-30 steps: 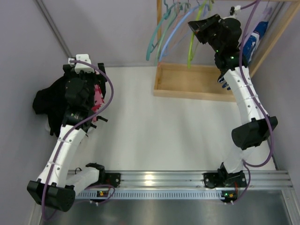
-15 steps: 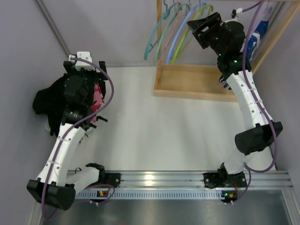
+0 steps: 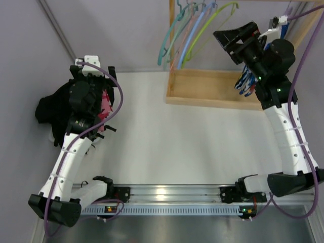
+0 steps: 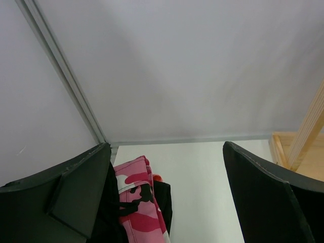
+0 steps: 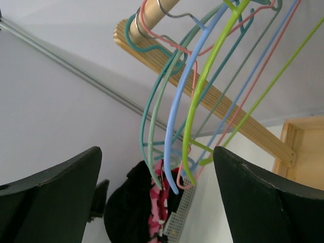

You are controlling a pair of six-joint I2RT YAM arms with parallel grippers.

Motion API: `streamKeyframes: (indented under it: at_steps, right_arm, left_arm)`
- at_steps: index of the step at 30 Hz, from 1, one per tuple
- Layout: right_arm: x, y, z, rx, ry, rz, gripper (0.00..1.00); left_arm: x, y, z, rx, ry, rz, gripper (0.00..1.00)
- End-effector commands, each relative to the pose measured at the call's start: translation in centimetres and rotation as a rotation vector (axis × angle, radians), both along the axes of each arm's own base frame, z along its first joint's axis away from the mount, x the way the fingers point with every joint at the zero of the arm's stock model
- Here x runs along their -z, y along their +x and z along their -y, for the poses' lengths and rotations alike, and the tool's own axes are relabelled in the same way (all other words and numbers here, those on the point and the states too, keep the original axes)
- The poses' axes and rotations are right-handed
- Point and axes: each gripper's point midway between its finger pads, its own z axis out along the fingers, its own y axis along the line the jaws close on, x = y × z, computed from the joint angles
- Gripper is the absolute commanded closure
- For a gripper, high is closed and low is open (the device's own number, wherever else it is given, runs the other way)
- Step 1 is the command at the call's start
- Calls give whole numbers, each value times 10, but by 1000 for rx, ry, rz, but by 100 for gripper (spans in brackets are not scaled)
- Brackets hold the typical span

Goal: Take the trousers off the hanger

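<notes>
The left hand point(image 4: 163, 152) is wide open and holds nothing. The pink camouflage trousers point(image 4: 139, 202) lie on the surface point(image 4: 202, 192) just under one finger, against the black trousers point(image 3: 48, 109). The right hand point(image 5: 157, 152) is also wide open and empty, with the hangers point(image 5: 177, 101) straight ahead of it.

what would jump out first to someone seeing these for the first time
The fan of coloured hangers on the wooden rail at the top, those in view bare, with the right gripper open and raised beside them. Next comes the heap at the left edge of the table. There, a black garment lies with the pink camouflage trousers against it, right by the open left gripper.
</notes>
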Motion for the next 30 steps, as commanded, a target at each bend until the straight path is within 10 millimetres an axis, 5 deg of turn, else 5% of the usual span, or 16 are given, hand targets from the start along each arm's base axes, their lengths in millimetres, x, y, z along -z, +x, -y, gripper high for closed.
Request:
streamKeyframes:
  at_steps: [1, 4, 7, 8, 14, 24, 30]
  right_arm:
    - [-14, -34, 10, -37, -84, 133, 7]
    - [-6, -51, 34, -21, -83, 139, 1]
    - [9, -54, 81, -2, -53, 93, 1]
    - [13, -51, 111, 60, -53, 78, 1]
    - [25, -46, 168, 96, -57, 15, 0]
    - [20, 20, 207, 108, 114, -1, 7]
    - [7, 53, 196, 68, 121, 63, 17]
  left_arm:
    - [-36, -13, 4, 31, -19, 90, 1]
    - [-37, -12, 6, 38, -18, 90, 1]
    - [-40, -14, 9, 47, -16, 96, 1]
    - [-40, -14, 10, 50, -15, 96, 1]
    - [-36, -10, 18, 74, -9, 80, 1]
    - [-30, -5, 20, 72, 2, 63, 1]
    - [-21, -4, 17, 57, 14, 46, 1]
